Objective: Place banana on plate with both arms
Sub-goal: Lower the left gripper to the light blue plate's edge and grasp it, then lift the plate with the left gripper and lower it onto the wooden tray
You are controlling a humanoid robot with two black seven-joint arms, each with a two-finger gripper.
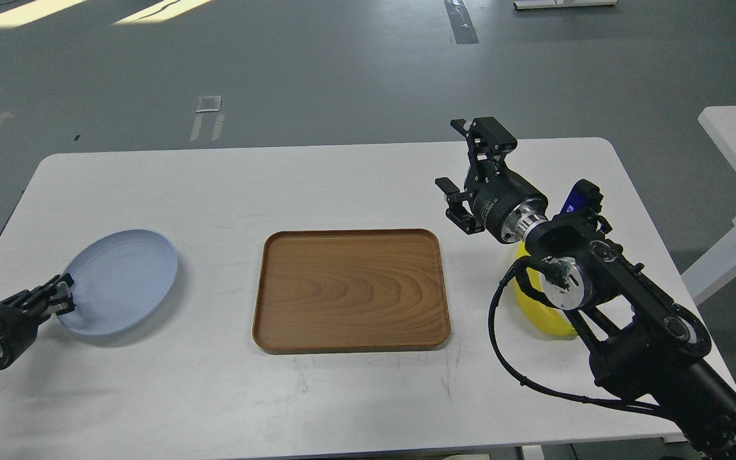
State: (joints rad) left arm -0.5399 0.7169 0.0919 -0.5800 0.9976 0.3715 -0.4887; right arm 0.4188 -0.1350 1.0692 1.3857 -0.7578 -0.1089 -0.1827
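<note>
Your left gripper (62, 295) pinches the near rim of the round pale blue plate (122, 278), which holds nothing. The brown wooden tray (350, 291) holds nothing too. The yellow banana (537, 313) hides under your right arm (623, 300). The right gripper (464, 160) hangs wide apart above the white table (342, 185).

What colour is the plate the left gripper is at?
Pale blue, plain: the plate, seen in the head view, by the left gripper.

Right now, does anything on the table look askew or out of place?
Yes: the pale blue plate sits tilted, its near-left rim lifted at the left gripper. The wooden tray lies flat.
</note>
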